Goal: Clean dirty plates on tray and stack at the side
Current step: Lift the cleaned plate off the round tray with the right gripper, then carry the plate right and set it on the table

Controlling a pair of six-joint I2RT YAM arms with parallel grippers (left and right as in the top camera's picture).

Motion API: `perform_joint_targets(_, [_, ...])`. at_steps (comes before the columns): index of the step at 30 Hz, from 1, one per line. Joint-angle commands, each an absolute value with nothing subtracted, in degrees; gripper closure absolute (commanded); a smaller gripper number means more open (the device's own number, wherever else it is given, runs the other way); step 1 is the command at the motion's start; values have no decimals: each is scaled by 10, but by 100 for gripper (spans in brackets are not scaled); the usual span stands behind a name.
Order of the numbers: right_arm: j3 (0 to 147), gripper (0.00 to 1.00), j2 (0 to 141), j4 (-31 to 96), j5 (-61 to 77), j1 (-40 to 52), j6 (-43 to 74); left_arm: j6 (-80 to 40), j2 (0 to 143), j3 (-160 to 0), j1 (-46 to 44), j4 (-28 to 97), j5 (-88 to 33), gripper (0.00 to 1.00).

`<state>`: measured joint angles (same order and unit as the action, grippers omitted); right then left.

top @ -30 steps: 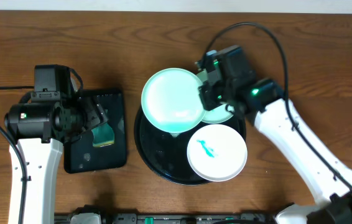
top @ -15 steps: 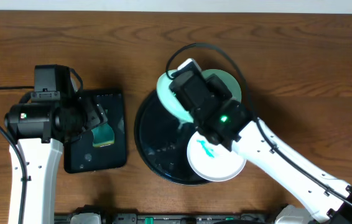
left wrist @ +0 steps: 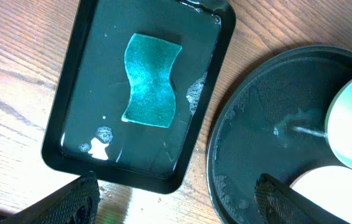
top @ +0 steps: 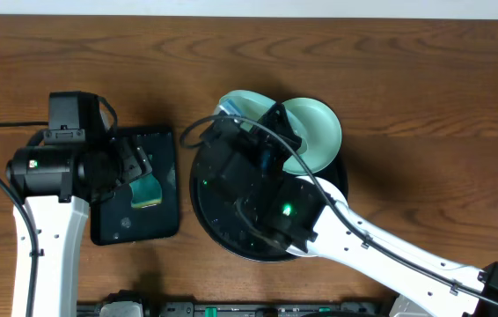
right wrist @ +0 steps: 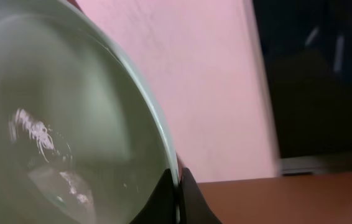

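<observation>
Overhead showed the right gripper [right wrist: 179,198] clenched on a mint plate [top: 242,110] by its rim, tilted above the tray [top: 207,216]. The left gripper [left wrist: 176,205] hung released over the sponge [left wrist: 151,81]. Nothing stacked on the bench [top: 425,106] yet; cleaning looked unfinished.

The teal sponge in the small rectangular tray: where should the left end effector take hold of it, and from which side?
Grip the sponge across its middle, where the long sides curve inward, coming straight down from above. It lies flat in the rectangular tray, whose raised rim blocks a sideways approach. The left end effector hangs open above.
</observation>
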<state>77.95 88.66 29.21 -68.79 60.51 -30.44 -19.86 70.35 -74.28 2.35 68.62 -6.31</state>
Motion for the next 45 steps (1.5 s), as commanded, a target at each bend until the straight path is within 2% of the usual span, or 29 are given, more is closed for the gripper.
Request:
perform_joint_targets(1, [788, 99, 884, 289, -740, 616, -350, -199, 704, -743, 23, 687, -68, 19])
perform_joint_targets(13, [788, 99, 884, 289, -741, 616, -350, -190, 704, -743, 23, 687, -68, 19])
perform_joint_targets(17, [784, 99, 888, 296, -649, 594, -312, -190, 704, -743, 23, 687, -69, 19])
perform_joint_targets(20, [784, 99, 900, 310, -716, 604, -303, -190, 704, -743, 23, 691, -69, 19])
perform_joint_targets(23, [779, 99, 902, 315, -628, 593, -288, -191, 704, -743, 23, 691, -69, 19])
perform_joint_targets(27, [779, 99, 903, 328, -679, 603, -235, -190, 704, -743, 23, 693, -69, 19])
perform_joint_targets(29, [779, 99, 903, 347, -556, 593, -198, -190, 704, -743, 23, 691, -69, 19])
perform_joint_targets(32, [779, 99, 909, 392, -342, 529, -57, -191, 704, -743, 23, 686, -69, 19])
perform_joint_targets(35, [779, 99, 920, 419, -218, 453, 55, -191, 704, -743, 23, 691, -69, 19])
perform_joint_targets(45, [779, 99, 926, 369, 204, 122, 201, -191, 704, -743, 23, 692, -69, 19])
